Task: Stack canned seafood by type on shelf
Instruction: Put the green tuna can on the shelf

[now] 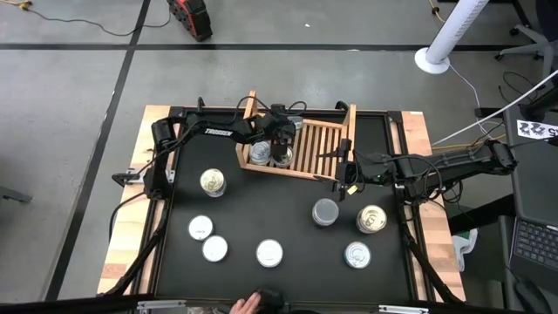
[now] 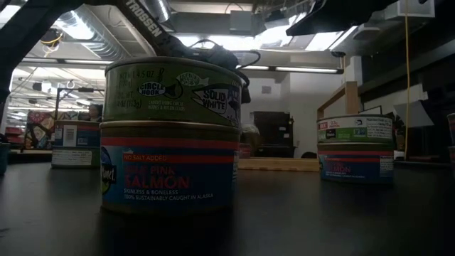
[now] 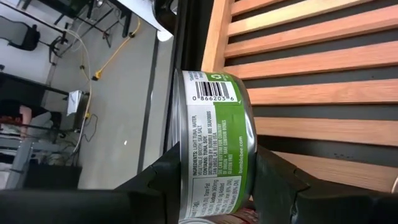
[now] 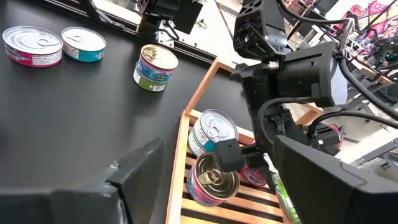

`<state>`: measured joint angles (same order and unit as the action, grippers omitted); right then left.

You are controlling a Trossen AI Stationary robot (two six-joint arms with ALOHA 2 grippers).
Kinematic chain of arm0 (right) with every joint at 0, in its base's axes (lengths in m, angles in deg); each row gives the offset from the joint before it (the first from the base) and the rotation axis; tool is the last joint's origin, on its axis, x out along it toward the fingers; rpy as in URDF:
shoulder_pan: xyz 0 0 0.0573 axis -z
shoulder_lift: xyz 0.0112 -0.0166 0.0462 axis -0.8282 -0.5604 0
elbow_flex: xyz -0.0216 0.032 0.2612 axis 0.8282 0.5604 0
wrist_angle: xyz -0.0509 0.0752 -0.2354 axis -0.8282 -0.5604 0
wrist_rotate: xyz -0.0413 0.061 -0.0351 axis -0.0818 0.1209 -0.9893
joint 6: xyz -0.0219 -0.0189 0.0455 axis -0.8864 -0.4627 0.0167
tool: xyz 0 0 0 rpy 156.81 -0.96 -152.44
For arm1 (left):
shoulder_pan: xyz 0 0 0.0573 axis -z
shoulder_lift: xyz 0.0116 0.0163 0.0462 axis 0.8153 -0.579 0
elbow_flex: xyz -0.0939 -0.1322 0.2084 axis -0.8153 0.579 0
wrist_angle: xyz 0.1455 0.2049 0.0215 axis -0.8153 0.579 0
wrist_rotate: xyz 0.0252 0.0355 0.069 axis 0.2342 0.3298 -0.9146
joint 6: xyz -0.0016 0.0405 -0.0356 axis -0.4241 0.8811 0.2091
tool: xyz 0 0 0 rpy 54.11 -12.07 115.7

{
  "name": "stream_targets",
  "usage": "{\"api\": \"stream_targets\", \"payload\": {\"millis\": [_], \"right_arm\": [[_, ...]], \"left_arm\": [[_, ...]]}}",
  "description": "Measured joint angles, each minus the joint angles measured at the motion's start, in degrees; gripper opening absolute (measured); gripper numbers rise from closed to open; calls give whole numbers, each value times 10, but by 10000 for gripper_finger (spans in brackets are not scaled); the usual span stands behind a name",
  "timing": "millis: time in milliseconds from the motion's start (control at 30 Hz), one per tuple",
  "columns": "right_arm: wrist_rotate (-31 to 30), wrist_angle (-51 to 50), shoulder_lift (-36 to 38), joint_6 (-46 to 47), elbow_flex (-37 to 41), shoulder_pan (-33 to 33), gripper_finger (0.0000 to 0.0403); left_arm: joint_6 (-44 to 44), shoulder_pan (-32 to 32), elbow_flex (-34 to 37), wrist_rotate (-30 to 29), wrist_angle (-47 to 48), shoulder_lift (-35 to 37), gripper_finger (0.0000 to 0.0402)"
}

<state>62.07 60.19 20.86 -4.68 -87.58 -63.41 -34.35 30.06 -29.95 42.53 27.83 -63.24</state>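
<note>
The wooden shelf (image 1: 319, 145) lies at the table's far middle. My left gripper (image 1: 281, 145) reaches over its left part, shut on a green-labelled tin (image 3: 214, 118). Three tins lie in the shelf beside it, one blue-labelled (image 4: 213, 133), one pink-labelled (image 4: 210, 178) and one red-labelled. My right gripper (image 1: 342, 183) hangs open just off the shelf's near right corner, with nothing between its fingers. Loose tins stand on the black mat, among them a two-tin stack (image 1: 212, 181), which is also the green-over-pink stack (image 2: 170, 135) close up in the low view. My left gripper pinches the green-labelled tin between its two fingers, one finger (image 3: 163, 183) on the silvery flat end (image 3: 182, 146) and the other (image 3: 277, 183) on the opposite flat end. The fingers come from the table's left, slanting down. The tin sits on edge over the slats, its barcode side toward the wrist.
Several single tins stand on the near half of the mat (image 1: 269, 253), (image 1: 200, 228), (image 1: 357, 255), and a grey-topped one (image 1: 325, 211) is near my right gripper. A person's hand (image 1: 248, 303) shows at the near edge. The shelf's raised boards (image 1: 350, 122) border the slats.
</note>
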Motion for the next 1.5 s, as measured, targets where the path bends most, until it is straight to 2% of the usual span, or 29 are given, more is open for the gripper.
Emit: {"api": "stream_targets", "payload": {"millis": [200,367,833,1033,1500], "right_arm": [[0,0,0,0,0,0,296],[0,0,0,0,0,0,296],[0,0,0,0,0,0,296],[0,0,0,0,0,0,296],[0,-13,0,0,0,0,296]], "left_arm": [[0,-2,0,31,0,0,144],[0,-2,0,33,0,0,148],[13,-2,0,40,-1,0,211],[39,1,0,79,-1,0,205],[16,22,0,81,3,0,198]]}}
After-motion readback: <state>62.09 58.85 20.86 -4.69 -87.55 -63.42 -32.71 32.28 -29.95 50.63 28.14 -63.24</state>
